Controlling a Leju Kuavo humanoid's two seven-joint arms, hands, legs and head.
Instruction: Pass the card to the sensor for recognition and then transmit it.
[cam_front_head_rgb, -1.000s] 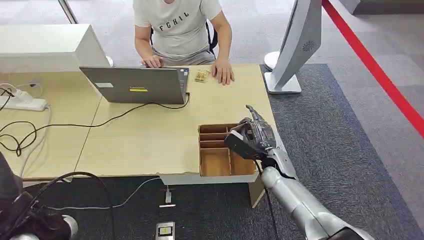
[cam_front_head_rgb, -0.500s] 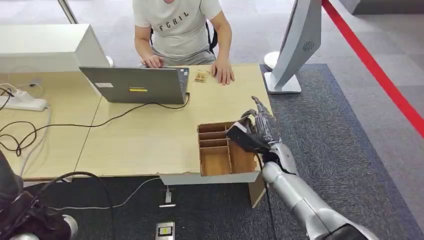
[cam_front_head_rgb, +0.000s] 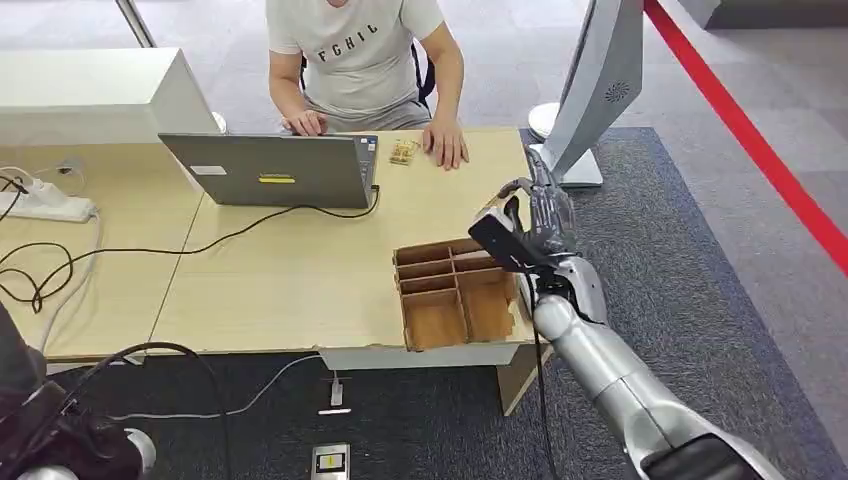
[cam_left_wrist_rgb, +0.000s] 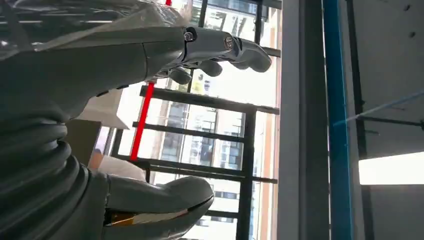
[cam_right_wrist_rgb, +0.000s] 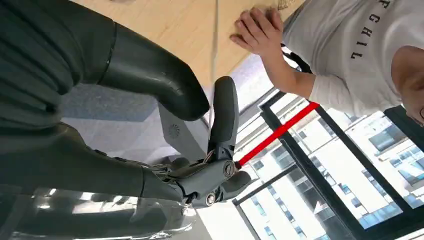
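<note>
My right hand (cam_front_head_rgb: 532, 232) hangs above the table's right edge, just beyond the wooden compartment box (cam_front_head_rgb: 440, 320), between the box and the white sensor stand (cam_front_head_rgb: 585, 90). In the right wrist view a thin card (cam_right_wrist_rgb: 216, 60) shows edge-on as a narrow line, pinched between the thick thumb (cam_right_wrist_rgb: 150, 75) and an outstretched finger (cam_right_wrist_rgb: 225, 115). The sensor stand (cam_right_wrist_rgb: 175, 134) lies beyond the fingertips there. In the left wrist view my left hand (cam_left_wrist_rgb: 165, 120) points up at windows, with its fingers and thumb apart and nothing between them.
A person sits at the far side of the table (cam_front_head_rgb: 300, 270), one hand (cam_front_head_rgb: 447, 148) flat on the wood and the other behind an open laptop (cam_front_head_rgb: 270, 170). Cables and a power strip (cam_front_head_rgb: 45, 205) lie at the left. Grey carpet and a red barrier belt (cam_front_head_rgb: 760, 150) run along the right.
My right hand has risen from over the compartment box and moved away and to the right, toward the white stand. The box has turned slightly.
</note>
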